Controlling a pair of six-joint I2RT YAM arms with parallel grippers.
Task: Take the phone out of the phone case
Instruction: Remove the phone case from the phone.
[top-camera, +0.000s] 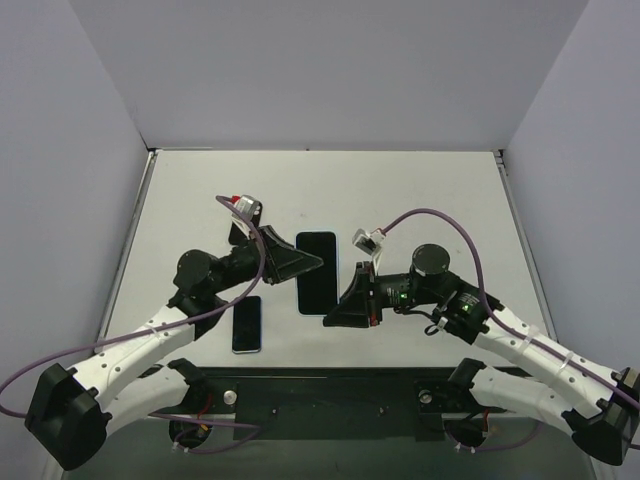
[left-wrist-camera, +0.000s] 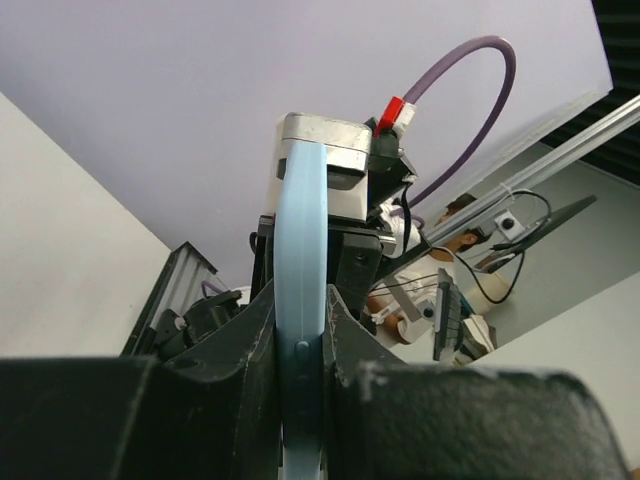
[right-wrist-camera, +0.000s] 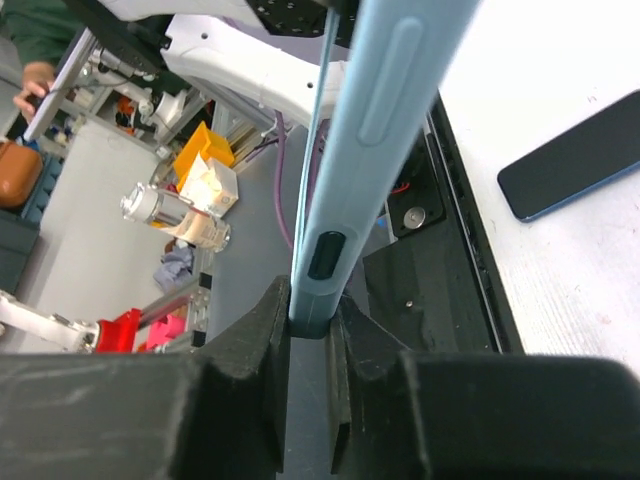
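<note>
The light-blue phone case hangs well above the table centre, its dark face up; I cannot tell whether a phone sits inside it. My left gripper is shut on its left long edge, and the case stands edge-on between the jaws of that gripper. My right gripper is shut on the near right corner, where the case shows a side button and a port cut-out above that gripper. A dark phone with a blue rim lies flat on the table to the near left, and it also shows in the right wrist view.
The white table ends in a black rail at the near edge, between the two arm bases. Grey walls close in the left, back and right sides.
</note>
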